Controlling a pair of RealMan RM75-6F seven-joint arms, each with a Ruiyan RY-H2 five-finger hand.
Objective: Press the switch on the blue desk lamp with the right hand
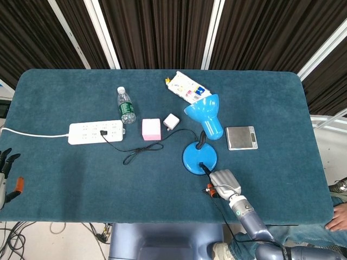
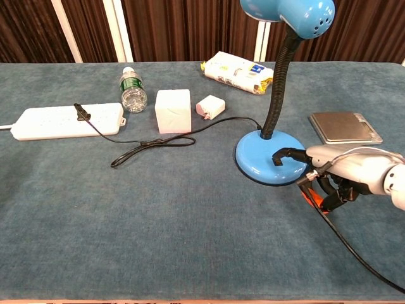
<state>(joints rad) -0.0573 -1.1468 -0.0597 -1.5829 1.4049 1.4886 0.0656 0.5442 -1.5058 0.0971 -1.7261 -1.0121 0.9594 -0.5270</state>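
Observation:
The blue desk lamp stands at centre right, its round base (image 1: 195, 157) (image 2: 262, 163) on the cloth and its shade (image 1: 206, 116) (image 2: 288, 12) up on a black gooseneck. My right hand (image 1: 222, 181) (image 2: 338, 171) lies just right of the base. One dark fingertip (image 1: 201, 166) (image 2: 279, 156) reaches out and rests on the black switch on top of the base, hiding it; the other fingers are curled in and hold nothing. My left hand (image 1: 5, 172) shows only in the head view, at the table's front left edge, fingers apart and empty.
A white power strip (image 1: 95, 131) with a black cord (image 1: 142, 151) lies at the left. Near the lamp are a water bottle (image 1: 126, 105), a pale cube (image 1: 151, 129), a white adapter (image 1: 171, 121), a snack packet (image 1: 187, 88) and a silver scale (image 1: 241, 137).

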